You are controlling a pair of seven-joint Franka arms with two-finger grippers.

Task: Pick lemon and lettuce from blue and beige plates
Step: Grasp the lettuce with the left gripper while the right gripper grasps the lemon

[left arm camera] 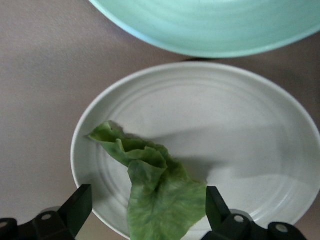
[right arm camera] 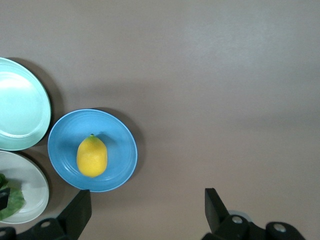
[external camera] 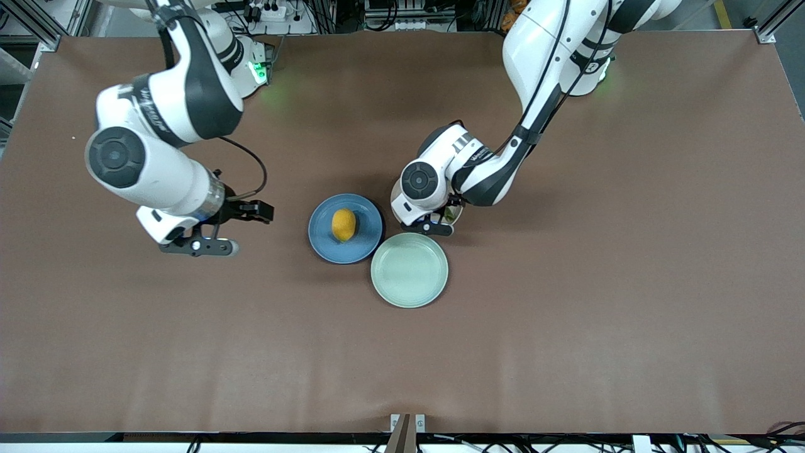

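The plates (right arm camera: pixel 117 172) look glazed and glossy, the lettuce (left arm camera: pixel 160 200) wrinkled, the lemon (right arm camera: pixel 92 156) smooth, the table (external camera: pixel 566 314) matt.

A broad brown worktop (external camera: pixel 566 327) with a matte, faintly mottled surface fills the room's middle. Aluminium frame rails (external camera: pixel 38 25) stand at its corners, a power strip (external camera: pixel 267 11) and tangled cables (external camera: pixel 402 12) along one edge. Light is soft and even.

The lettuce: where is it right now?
The lettuce lies on the beige plate, between the open fingers of the left gripper. In the front view that arm hides it, just farther from the camera than the mint-green plate.
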